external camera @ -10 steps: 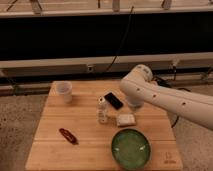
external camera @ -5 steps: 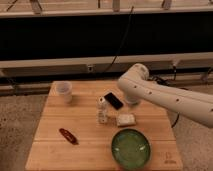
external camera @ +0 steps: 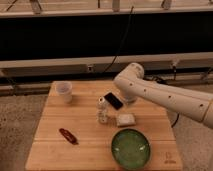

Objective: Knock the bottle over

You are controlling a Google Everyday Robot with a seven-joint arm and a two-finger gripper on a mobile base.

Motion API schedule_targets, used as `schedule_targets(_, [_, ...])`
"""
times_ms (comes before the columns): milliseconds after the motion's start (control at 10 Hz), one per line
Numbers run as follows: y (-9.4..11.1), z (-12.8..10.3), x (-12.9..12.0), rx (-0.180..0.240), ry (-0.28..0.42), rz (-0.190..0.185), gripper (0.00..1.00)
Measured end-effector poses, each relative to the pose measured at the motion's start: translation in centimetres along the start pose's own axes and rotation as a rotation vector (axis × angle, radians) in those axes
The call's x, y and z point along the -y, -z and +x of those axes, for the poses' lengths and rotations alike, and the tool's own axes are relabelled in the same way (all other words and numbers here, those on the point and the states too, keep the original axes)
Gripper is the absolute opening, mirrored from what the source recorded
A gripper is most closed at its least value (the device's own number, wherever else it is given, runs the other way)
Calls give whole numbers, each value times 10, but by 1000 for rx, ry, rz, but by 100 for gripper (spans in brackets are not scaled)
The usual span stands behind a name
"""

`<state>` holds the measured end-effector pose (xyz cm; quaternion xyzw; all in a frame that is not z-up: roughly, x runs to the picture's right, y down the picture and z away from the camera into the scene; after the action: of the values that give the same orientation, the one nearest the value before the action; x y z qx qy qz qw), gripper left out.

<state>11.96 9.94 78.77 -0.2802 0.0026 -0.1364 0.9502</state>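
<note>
Bottle [external camera: 102, 111] stands upright near the middle of the wooden worktop [external camera: 47, 150]. Hand [external camera: 111, 99] sits well clear of the bottle's cap, behind it and to the right; fingers pressed together, nothing gripped. Contact with the bottle: none. White arm [external camera: 165, 97] comes in from the right edge. Small whitish block [external camera: 125, 119] lies just right of the bottle. Green bowl [external camera: 131, 148] near the front edge. Translucent cup [external camera: 64, 91] back left. Red oblong object [external camera: 67, 135] front left, well apart.
</note>
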Motion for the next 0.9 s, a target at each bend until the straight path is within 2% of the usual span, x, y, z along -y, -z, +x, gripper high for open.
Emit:
schedule_targets(200, [-4,-6,3,1,21,-1,0])
schedule_targets(700, [-5,-56,21,17,114,2,0])
schedule_targets(900, [-4,-68,23,18,147,3,0])
